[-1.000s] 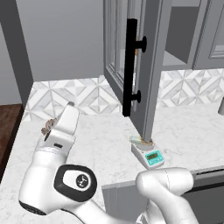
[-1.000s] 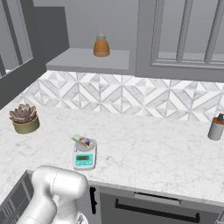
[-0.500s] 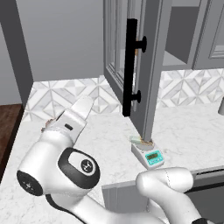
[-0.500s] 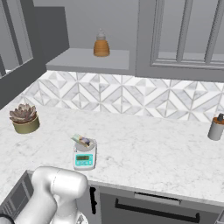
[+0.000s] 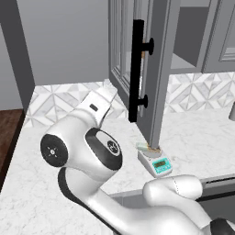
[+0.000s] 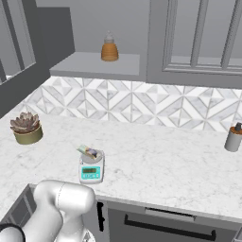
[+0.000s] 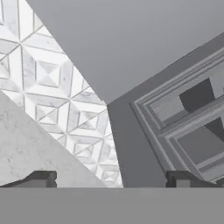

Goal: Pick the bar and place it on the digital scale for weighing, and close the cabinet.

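The bar (image 6: pixel 89 151), pale green and lilac-grey, lies on the round plate of the digital scale (image 6: pixel 90 171) near the counter's front edge. In the left base view the bar (image 5: pixel 146 148) and the scale (image 5: pixel 157 164) sit just under the lower corner of the cabinet door (image 5: pixel 158 69). That glass-paned door stands swung out, its black bar handle (image 5: pixel 136 69) facing me. My white hand (image 5: pixel 97 104) hovers left of the door, well apart from the scale. The gripper (image 7: pixel 111 180) is open, nothing between its fingertips (image 7: pixel 41 179), and looks at the door's frame (image 7: pixel 131 144).
An orange-brown bottle (image 6: pixel 109 47) stands on the open cabinet shelf. A potted succulent (image 6: pixel 27 128) sits at the counter's left, and a small grey shaker (image 6: pixel 232 138) at the right. A tiled backsplash (image 6: pixel 142 106) runs behind. My arm's big elbow (image 5: pixel 82 153) blocks the left counter.
The arm has swung up and to the right, carrying the hand from low over the left counter towards the open cabinet door. Bar, scale and door have stayed put.
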You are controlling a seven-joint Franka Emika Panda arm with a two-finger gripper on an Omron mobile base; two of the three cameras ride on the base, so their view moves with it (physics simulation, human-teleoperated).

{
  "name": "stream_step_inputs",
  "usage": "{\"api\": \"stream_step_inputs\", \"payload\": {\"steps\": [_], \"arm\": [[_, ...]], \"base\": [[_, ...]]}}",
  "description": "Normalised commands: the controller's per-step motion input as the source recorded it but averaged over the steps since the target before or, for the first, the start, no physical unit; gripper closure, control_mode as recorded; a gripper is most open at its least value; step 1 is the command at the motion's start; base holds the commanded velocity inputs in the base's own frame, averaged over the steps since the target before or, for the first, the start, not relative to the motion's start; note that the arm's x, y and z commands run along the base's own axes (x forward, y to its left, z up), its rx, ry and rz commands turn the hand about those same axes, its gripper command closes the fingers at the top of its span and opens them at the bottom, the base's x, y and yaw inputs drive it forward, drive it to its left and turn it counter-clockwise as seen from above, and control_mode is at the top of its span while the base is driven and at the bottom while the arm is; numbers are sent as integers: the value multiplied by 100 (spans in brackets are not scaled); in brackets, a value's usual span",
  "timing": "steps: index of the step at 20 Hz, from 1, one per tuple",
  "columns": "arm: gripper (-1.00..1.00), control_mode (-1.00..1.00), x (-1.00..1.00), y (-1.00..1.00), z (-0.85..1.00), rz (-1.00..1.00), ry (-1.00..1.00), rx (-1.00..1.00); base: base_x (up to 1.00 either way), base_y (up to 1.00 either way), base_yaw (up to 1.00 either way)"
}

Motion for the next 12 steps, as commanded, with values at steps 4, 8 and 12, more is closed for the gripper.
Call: {"api": "stream_step_inputs", "payload": {"steps": [4,8,12], "arm": [[-100,-100,19,-69,0,0,6,0],[-100,-100,0,-89,2,0,0,0],[-100,-100,13,-100,1,0,0,0]], "base": [[0,0,0],[0,0,0],[0,0,0]]}}
